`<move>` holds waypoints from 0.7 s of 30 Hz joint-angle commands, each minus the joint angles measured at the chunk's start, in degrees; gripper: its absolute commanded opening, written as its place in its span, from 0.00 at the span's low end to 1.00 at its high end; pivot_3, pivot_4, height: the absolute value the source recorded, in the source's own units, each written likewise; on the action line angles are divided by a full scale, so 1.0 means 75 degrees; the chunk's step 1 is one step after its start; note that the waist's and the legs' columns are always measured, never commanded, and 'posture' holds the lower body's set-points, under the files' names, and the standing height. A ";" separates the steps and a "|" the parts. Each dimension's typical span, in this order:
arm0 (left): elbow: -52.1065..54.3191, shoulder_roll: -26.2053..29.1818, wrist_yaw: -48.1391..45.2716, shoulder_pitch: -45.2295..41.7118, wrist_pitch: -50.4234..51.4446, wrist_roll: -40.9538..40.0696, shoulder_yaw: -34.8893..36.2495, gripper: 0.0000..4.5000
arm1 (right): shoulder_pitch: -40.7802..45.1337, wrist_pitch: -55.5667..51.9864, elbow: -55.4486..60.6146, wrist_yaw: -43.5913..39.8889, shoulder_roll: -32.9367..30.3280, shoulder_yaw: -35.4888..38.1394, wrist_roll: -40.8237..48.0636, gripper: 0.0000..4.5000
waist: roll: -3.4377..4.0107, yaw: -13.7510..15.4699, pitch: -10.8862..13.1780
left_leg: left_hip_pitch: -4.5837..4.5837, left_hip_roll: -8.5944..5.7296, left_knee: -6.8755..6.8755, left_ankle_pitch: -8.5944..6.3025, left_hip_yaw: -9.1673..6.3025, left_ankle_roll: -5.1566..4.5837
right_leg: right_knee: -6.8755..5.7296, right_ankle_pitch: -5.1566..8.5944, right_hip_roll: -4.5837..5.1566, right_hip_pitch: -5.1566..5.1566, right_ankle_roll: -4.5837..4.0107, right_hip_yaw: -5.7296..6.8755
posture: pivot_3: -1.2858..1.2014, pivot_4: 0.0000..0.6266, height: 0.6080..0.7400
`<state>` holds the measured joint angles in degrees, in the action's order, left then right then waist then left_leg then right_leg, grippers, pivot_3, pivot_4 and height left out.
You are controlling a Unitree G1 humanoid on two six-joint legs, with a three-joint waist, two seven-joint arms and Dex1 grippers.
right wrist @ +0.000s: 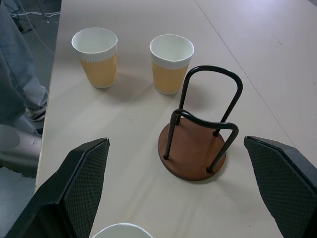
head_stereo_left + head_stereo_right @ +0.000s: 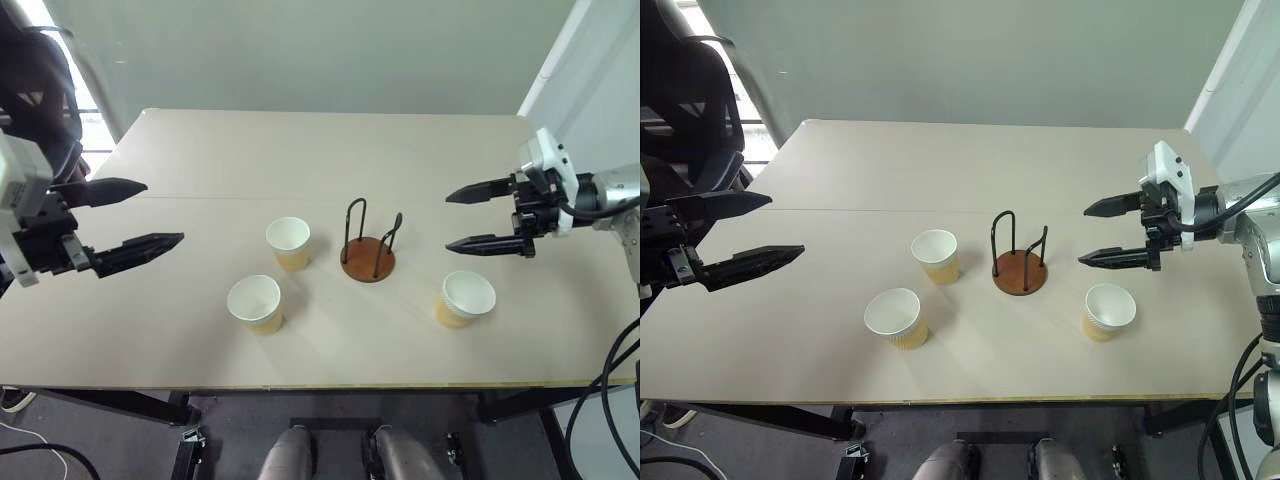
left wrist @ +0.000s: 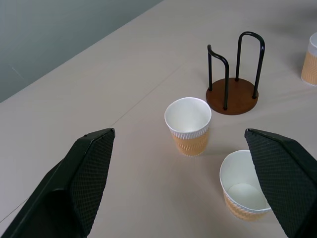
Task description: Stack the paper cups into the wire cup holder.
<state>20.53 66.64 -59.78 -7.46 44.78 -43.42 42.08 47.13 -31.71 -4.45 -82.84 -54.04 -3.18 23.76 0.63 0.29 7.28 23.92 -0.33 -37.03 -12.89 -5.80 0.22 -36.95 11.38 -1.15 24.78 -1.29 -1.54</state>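
the left gripper (image 2: 130, 214) hangs over the table's left side with its two black fingers spread wide and nothing between them; the right gripper (image 2: 488, 217) hangs over the right side, fingers just as wide apart and likewise empty.

outward from the left one stand two paper cups, upright and mouth up: the near cup (image 2: 255, 303) and the far cup (image 2: 289, 243), close together but apart. just right of the far cup stands the wire cup holder (image 2: 368, 259), a reddish-brown disc with two black wire loops rising from it. the third cup (image 2: 465, 298) stands beyond the holder, below the right gripper.

all three cups look empty, white inside, and the holder has no cup between its loops (so no stacking is done yet).

these cups are probably very light and thin-walled, so a hard squeeze could dent them and a nudge tip them; the ridged tan wall below the rim seems the best place to pinch, gently.

the tan table (image 2: 300, 150) is otherwise bare.
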 commanded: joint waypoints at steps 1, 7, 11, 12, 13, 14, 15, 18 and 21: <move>0.0094 0.0075 0.0033 -0.0103 -0.0106 -0.0011 0.0158 1.00 | 0.0049 0.0100 0.0164 -0.0011 -0.0118 0.0223 0.0061 1.00 | 0.0000 0.0000 0.0000 | 0.0000 0.0000 0.0000 0.0000 0.0000 0.0000 | 0.0000 0.0000 0.0000 0.0000 0.0000 0.0000 | 0.52 0.24 1.00; 0.0105 0.0086 0.0041 -0.0097 -0.0091 -0.0015 0.0187 1.00 | -0.0143 -0.0092 0.0419 0.0107 -0.0034 0.0167 0.0132 1.00 | -0.0001 0.0000 0.0000 | 0.0000 0.0000 0.0000 0.0000 0.0000 0.0000 | 0.0000 0.0000 0.0000 0.0000 0.0000 0.0000 | 0.52 0.24 1.00; 0.0062 0.0118 0.0032 -0.0095 -0.0151 0.0064 0.0209 1.00 | -0.0444 -0.0460 0.0582 0.0325 0.0046 0.0160 0.0223 1.00 | -0.0001 0.0000 -0.0001 | 0.0000 0.0001 0.0000 0.0000 0.0001 0.0000 | 0.0000 -0.0001 -0.0001 -0.0001 0.0002 0.0000 | 0.52 0.24 1.00; 0.0045 0.0117 0.0051 -0.0105 -0.0200 0.0112 0.0218 1.00 | -0.0545 -0.0589 0.0670 0.0326 0.0046 0.0185 0.0304 1.00 | -0.0001 0.0000 -0.0001 | 0.0000 0.0001 0.0000 0.0000 0.0001 0.0000 | 0.0000 -0.0002 0.0000 -0.0001 0.0004 0.0000 | 0.52 0.24 1.00; 0.0003 0.0111 0.0091 -0.0168 -0.0234 0.0121 0.0218 1.00 | -0.0676 -0.0789 0.0861 0.0340 0.0043 0.0188 0.0421 1.00 | -0.0002 0.0001 -0.0001 | 0.0000 0.0001 -0.0001 0.0000 0.0002 0.0000 | 0.0000 -0.0002 0.0000 -0.0001 0.0003 0.0000 | 0.52 0.24 1.00; -0.0030 0.0106 0.0124 -0.0235 -0.0256 0.0109 0.0211 1.00 | -0.0790 -0.0977 0.1075 0.0379 0.0051 0.0180 0.0530 1.00 | -0.0003 0.0002 -0.0002 | 0.0000 0.0001 -0.0001 0.0000 0.0002 0.0000 | 0.0000 -0.0002 -0.0001 -0.0001 0.0003 -0.0001 | 0.52 0.24 1.00; -0.0048 0.0108 0.0145 -0.0285 -0.0261 0.0087 0.0197 1.00 | -0.0867 -0.1175 0.1284 0.0462 0.0080 0.0164 0.0625 1.00 | -0.0002 0.0004 -0.0001 | 0.0000 0.0001 -0.0001 0.0000 0.0001 0.0000 | 0.0000 -0.0002 -0.0001 -0.0001 0.0003 0.0000 | 0.52 0.24 1.00; 0.0066 0.0046 0.0195 -0.0323 -0.0247 0.0016 0.0103 1.00 | -0.0907 -0.1809 0.1674 0.1094 0.0341 -0.0085 0.0559 1.00 | -0.0003 0.0000 -0.0002 | -0.0002 0.0002 -0.0002 0.0002 0.0002 0.0002 | 0.0000 -0.0002 -0.0003 -0.0003 0.0003 -0.0001 | 0.52 0.24 1.00; 0.0144 -0.0017 0.0235 -0.0251 -0.0260 0.0028 0.0060 1.00 | -0.1063 -0.2098 0.2006 0.1349 0.0396 -0.0293 0.0480 1.00 | -0.0005 -0.0003 -0.0003 | -0.0004 0.0003 -0.0004 0.0006 0.0002 0.0000 | 0.0001 -0.0001 -0.0004 -0.0005 0.0002 -0.0001 | 0.52 0.24 1.00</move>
<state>20.47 66.33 -58.36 -9.00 43.65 -43.24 41.66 39.32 -46.42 8.10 -73.94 -50.95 -5.12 27.15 0.59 0.26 7.26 23.89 -0.31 -37.06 -12.84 -5.79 0.22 -36.94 11.38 -1.17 24.74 -1.28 -1.55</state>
